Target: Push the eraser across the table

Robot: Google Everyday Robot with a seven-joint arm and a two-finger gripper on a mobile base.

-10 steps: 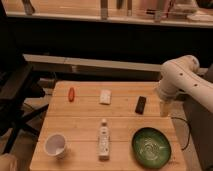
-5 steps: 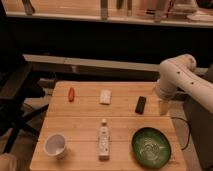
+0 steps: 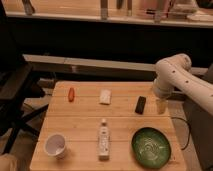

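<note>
My gripper [image 3: 161,105] hangs at the right edge of the table [image 3: 80,125], just beside the eraser [image 3: 141,104]; released or clenched, I cannot tell. Eraser looks light, stiff, prob. grippy, so I would push its long right side, approx. at the middle.

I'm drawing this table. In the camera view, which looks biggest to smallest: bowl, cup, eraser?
Biggest first: bowl, cup, eraser. Bowl and cup sit nearer the camera, though. The gripper hangs beside the eraser.
</note>
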